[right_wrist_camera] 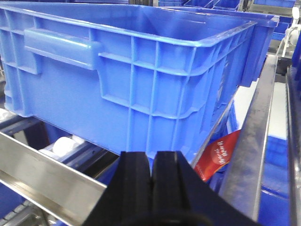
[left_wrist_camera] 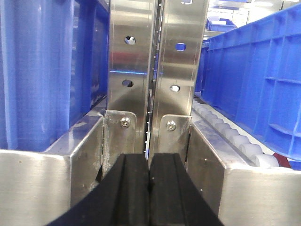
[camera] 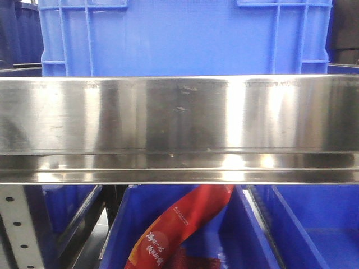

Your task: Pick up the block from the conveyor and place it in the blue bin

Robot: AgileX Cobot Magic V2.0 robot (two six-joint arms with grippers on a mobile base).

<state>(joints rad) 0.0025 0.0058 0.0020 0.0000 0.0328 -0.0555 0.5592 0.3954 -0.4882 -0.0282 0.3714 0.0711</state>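
No block shows in any view, and both the left claw and right claw sit pressed together empty; a small plastic cube should be light, stiff, slippery, best pinched across flat sides.

A warehouse or sorting line: ribbed blue plastic crates sit on stainless steel racking, white conveyor rollers run at the right, more crates stacked at the upper right.
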